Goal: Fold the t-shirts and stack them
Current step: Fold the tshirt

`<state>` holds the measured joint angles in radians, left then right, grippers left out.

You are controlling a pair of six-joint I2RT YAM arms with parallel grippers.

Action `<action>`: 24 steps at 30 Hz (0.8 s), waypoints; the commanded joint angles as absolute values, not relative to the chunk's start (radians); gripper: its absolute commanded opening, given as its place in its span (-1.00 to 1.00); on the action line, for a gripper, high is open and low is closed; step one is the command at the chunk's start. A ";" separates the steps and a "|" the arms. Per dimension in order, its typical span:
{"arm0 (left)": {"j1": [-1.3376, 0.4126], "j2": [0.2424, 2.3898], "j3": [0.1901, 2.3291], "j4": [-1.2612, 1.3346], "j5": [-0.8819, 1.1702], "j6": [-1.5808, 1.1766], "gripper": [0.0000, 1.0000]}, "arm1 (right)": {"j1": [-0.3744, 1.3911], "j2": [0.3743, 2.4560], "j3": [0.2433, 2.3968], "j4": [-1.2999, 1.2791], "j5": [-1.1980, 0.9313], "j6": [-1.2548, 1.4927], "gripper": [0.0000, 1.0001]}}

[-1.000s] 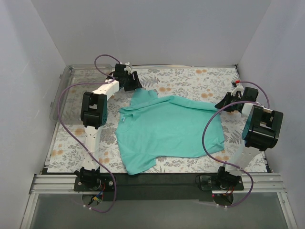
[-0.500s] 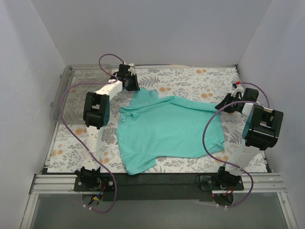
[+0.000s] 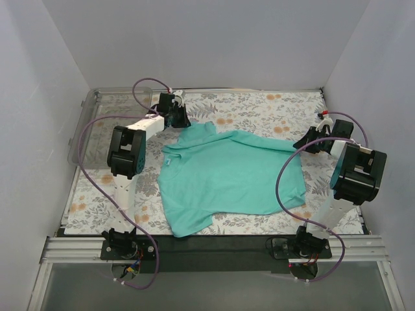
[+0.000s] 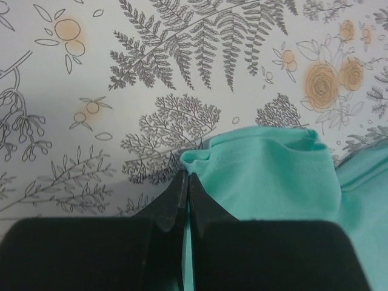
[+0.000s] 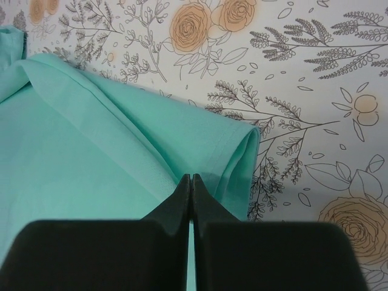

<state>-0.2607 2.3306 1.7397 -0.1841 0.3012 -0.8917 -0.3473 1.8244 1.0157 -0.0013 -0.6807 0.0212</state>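
From above, the teal t-shirt [image 3: 230,178] lies spread and unfolded across the middle of the bench [image 3: 259,103]. My left gripper [image 3: 176,119] is at the shirt's corner toward the bench's far left, and my right gripper [image 3: 305,144] is at the shirt's edge toward the bench's right side

At my left wrist, my jaws are pinched shut on only the outermost rim of the shirt. I judge that so thin a bite could slip out on the lift, leaving the fold crooked

At my right wrist, my jaws are closed over a doubled edge, a firmer hold. If my arms rise unevenly, the cloth could drag or bunch

A second ago my left jaws stood apart; now they have shut, slightly nearer the bench's near side. My right jaws and the shirt are unchanged
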 commanded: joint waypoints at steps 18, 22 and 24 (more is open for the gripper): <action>-0.204 1.651 1.287 0.210 0.387 -0.856 -1.00 | -0.383 1.583 1.025 0.124 -0.864 -0.020 -0.97; -0.176 1.632 1.261 0.229 0.425 -0.867 -1.00 | -0.385 1.611 1.058 0.132 -0.862 -0.023 -0.97; -0.166 1.626 1.255 0.233 0.449 -0.865 -1.00 | -0.385 1.623 1.069 0.133 -0.879 -0.035 -0.97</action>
